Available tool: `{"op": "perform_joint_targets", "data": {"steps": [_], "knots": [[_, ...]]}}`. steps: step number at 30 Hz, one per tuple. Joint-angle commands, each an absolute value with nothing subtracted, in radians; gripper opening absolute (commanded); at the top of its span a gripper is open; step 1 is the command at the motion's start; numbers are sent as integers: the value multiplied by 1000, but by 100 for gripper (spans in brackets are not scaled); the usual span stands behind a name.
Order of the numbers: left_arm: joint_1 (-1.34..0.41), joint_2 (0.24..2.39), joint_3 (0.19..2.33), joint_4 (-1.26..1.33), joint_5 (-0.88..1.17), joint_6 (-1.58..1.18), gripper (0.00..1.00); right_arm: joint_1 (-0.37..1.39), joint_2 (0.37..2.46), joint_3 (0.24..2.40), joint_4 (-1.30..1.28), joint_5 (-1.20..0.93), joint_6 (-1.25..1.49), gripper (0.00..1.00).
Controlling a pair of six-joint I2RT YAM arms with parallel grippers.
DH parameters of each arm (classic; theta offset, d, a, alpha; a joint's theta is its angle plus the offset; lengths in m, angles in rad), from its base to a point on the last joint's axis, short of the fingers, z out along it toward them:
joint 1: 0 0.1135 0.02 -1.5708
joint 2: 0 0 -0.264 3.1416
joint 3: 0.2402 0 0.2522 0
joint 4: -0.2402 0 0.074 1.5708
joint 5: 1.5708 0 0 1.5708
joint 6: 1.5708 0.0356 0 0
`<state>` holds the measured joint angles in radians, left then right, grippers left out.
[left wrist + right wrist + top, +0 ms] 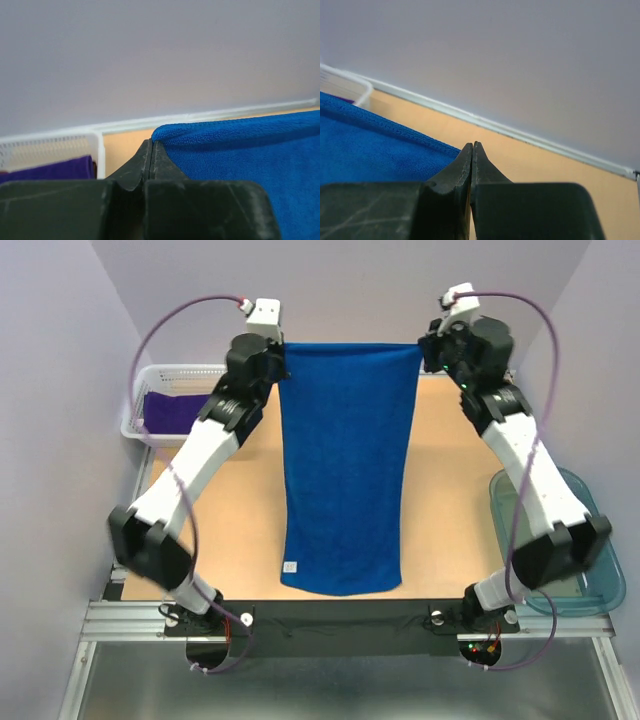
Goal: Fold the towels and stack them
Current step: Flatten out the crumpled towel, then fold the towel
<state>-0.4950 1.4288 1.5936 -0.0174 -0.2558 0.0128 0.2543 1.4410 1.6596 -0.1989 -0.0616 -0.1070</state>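
One blue towel (345, 470), corners in jaws

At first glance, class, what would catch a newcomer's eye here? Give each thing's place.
The blue towel dominates the middle, its two far corners pinched by the left hand and right hand, both shut. A purple towel lies in the white basket at the far left of the table.

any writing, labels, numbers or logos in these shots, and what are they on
No text can be read in any view.
White label at the near-left corner of the blue towel: too small to read, if it carries print at all.
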Motion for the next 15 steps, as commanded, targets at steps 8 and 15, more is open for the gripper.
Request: {"op": "perform_joint_targets", "data": {"steps": [8, 15], "knots": [[-351, 1949, 1887, 81, -216, -6, 0, 207, 1865, 1775, 25, 31, -225, 0], [-311, 2023, 1840, 112, -129, -15, 0, 207, 1945, 1723, 41, -47, -261, 1]]}}
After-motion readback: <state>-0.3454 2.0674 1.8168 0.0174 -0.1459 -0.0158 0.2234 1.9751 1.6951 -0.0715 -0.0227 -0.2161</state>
